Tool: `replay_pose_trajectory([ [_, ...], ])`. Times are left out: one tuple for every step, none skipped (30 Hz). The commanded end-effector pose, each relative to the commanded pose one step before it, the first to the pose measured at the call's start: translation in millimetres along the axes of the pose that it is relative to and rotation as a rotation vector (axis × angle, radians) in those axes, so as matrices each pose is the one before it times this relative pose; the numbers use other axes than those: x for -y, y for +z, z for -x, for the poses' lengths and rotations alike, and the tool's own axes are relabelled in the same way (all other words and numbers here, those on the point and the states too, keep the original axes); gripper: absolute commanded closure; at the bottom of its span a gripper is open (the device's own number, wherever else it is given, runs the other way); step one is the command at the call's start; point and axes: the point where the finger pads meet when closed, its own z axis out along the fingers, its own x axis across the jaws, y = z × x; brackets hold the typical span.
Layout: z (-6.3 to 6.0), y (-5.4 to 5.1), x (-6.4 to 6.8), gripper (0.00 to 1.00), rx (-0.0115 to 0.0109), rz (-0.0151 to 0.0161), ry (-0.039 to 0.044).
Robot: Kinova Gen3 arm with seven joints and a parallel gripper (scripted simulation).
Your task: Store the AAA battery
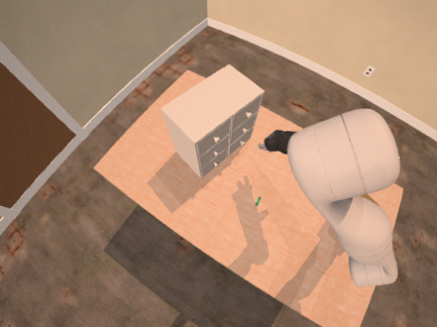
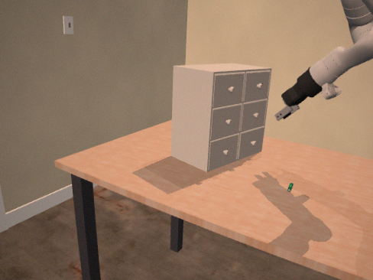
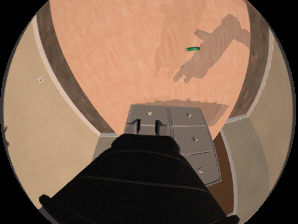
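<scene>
A green AAA battery (image 1: 258,201) (image 2: 290,187) (image 3: 193,49) lies on the table in front of the chest. The small chest (image 1: 214,103) (image 2: 191,115) (image 3: 183,131) stands upright, with six grey drawers in two columns of three, each with a pale knob. All drawers look pushed in; their contents are hidden. My gripper (image 1: 262,146) (image 2: 284,114) (image 3: 147,124) is open, with nothing between its fingers. It hangs above the table, off the chest's front on the side of the right column in the exterior view, tilted downward. It is apart from both chest and battery.
The wooden table (image 1: 141,145) (image 2: 122,153) carries the chest near its far-left end in the top view. Shadows of the arm fall around the battery. Walls (image 1: 296,18) (image 2: 126,76) stand beyond the table. The arm (image 1: 344,156) reaches in from the right.
</scene>
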Motion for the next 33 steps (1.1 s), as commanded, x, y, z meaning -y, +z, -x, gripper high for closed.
replay_pose_trajectory([
  [-0.87,4.69,-2.26,0.33,-0.00256,-0.00084,-0.00471],
  [-0.01,1.65,-0.87,0.33,-0.00001,0.00001,0.00001],
  [0.01,1.7,-0.9,0.33,0.0,-0.00001,-0.00001],
  [0.0,1.75,-0.93,0.33,0.0,0.0,0.0],
  [-0.01,1.8,-0.95,0.33,-0.00001,0.00001,0.00001],
  [0.01,1.82,-0.96,0.33,0.00001,-0.00001,-0.00001],
  [0.0,0.0,0.0,0.33,0.0,0.0,0.0],
  [0.0,0.0,0.0,0.33,0.0,0.0,0.0],
  [-0.01,1.86,-0.98,0.33,-0.00001,0.00001,0.00001],
  [0.01,1.86,-0.98,0.33,0.00001,-0.00001,-0.00001],
  [-0.01,1.88,-0.99,0.33,0.0,0.00001,0.00001],
  [0.0,1.87,-0.99,0.33,0.0,0.0,0.0],
  [0.0,1.86,-0.99,0.33,0.0,0.0,0.0],
  [-0.01,1.85,-0.98,0.33,0.0,0.00001,0.00001],
  [0.01,1.82,-0.96,0.33,0.00001,-0.00001,-0.00001],
  [-0.01,1.8,-0.95,0.33,-0.00001,0.00001,0.00001],
  [0.01,1.74,-0.92,0.33,0.00001,-0.00001,-0.00001],
  [0.0,1.71,-0.9,0.33,0.0,0.0,0.0],
  [0.0,1.65,-0.88,0.33,0.0,0.0,0.0],
  [0.01,1.59,-0.84,0.33,0.0,-0.00001,-0.00001],
  [-0.01,1.53,-0.81,0.33,-0.00001,0.00001,0.00001],
  [0.0,1.45,-0.77,0.33,0.0,0.0,0.0],
  [0.0,1.38,-0.73,0.33,0.0,0.0,0.0],
  [0.0,0.0,0.0,0.33,0.0,0.0,0.0],
  [0.0,0.0,0.0,0.33,0.0,0.0,0.0],
  [-0.01,1.31,-0.69,0.33,0.0,0.00001,0.00001],
  [0.0,1.22,-0.64,0.33,0.0,0.0,0.0],
  [0.01,1.13,-0.6,0.33,0.0,-0.00001,-0.00001],
  [0.0,1.04,-0.55,0.33,0.0,0.0,0.0],
  [-0.01,0.96,-0.51,0.33,0.0,0.00001,0.00001],
  [0.0,0.86,-0.46,0.33,0.0,0.0,0.0],
  [0.01,0.76,-0.4,0.33,0.0,-0.00001,-0.00001],
  [0.0,0.68,-0.36,0.33,0.0,0.0,0.0],
])
